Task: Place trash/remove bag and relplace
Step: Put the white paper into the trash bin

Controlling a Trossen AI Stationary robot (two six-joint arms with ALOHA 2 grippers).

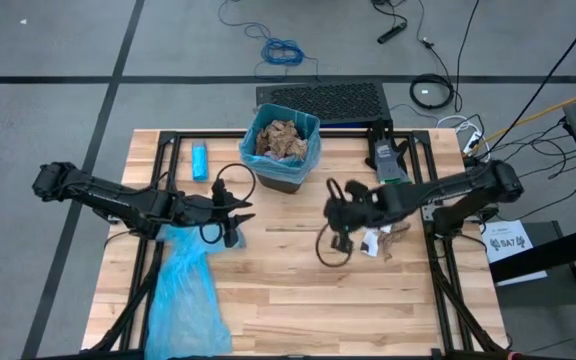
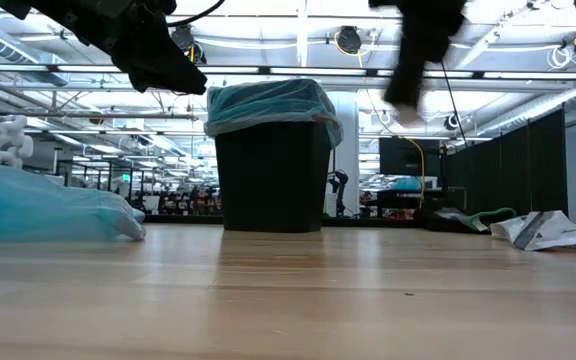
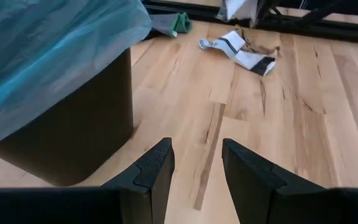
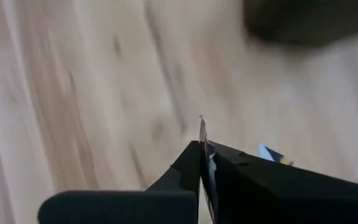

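right gripper (image 4: 201, 163) pinched a thin white scrap (image 4: 202, 134) above the table (image 1: 288, 290); left gripper (image 3: 196, 163) hung parted beside the bin (image 3: 73, 146).

One marking is being shown: "SA7", printed in dark characters beside small square codes, on a white rectangular paper label (image 1: 509, 241) lying at the four o'clock side of the high view, just beyond the wooden table's edge. No other text is being displayed legibly.
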